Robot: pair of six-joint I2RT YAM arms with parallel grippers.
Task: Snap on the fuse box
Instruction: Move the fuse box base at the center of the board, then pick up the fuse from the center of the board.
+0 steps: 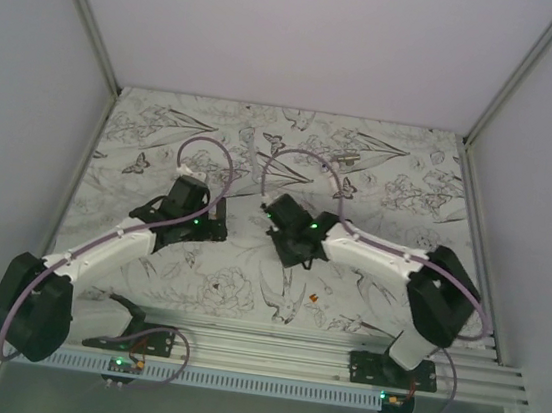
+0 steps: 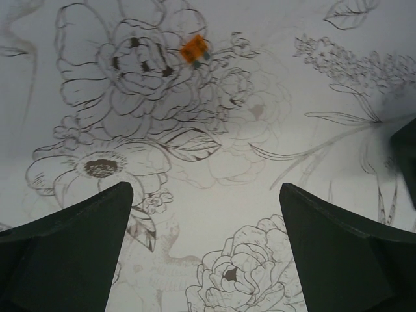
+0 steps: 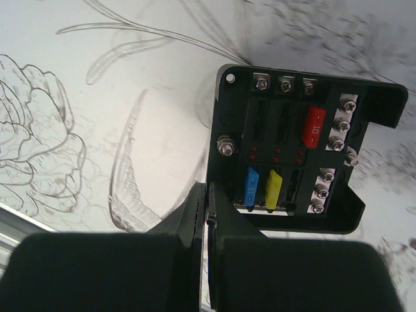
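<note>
Top external view: nearest to the arm bases, a small loose orange plastic fuse (image 1: 314, 298) lies on the white flower-printed table cover (image 1: 391, 170), closer to the right arm. Farther in, the left gripper (image 2: 205, 190) hangs over bare cover with its fingers wide apart and holds nothing.

To its right, the right gripper (image 3: 209, 218) has its fingers pressed together. Their tips touch the near left edge of the black square plastic fuse box (image 3: 292, 153). The box is held above the middle of the table, face up, with a red fuse (image 3: 314, 125), a blue fuse (image 3: 251, 185) and a yellow fuse (image 3: 273, 185) seated and some slots empty.

I judge that only the right gripper's hold on its edge braces the box. A push on one edge can tip it, so a snap would fail.
</note>
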